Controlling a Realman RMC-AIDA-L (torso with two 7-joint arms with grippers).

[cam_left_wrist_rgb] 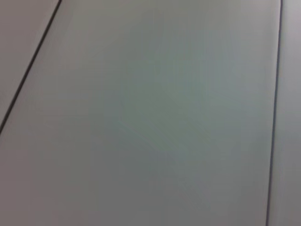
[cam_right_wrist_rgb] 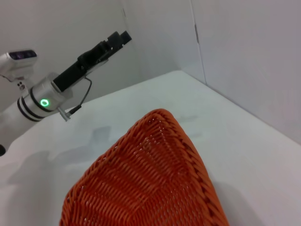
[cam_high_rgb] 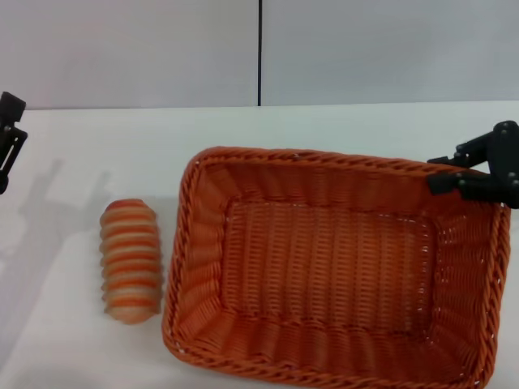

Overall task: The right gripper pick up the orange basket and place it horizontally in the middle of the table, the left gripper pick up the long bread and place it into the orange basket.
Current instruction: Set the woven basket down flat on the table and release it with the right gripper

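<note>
Right gripper at far right corner of orange basket, grip state unclear; basket lies horizontal mid-table. Long bread beside basket, untouched. Left gripper parked far left, finger state unclear.

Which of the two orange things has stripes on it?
The long bread, the small loaf with orange and cream stripes, lying on the table left of the orange basket. The basket is big, woven and plain orange all over.
</note>
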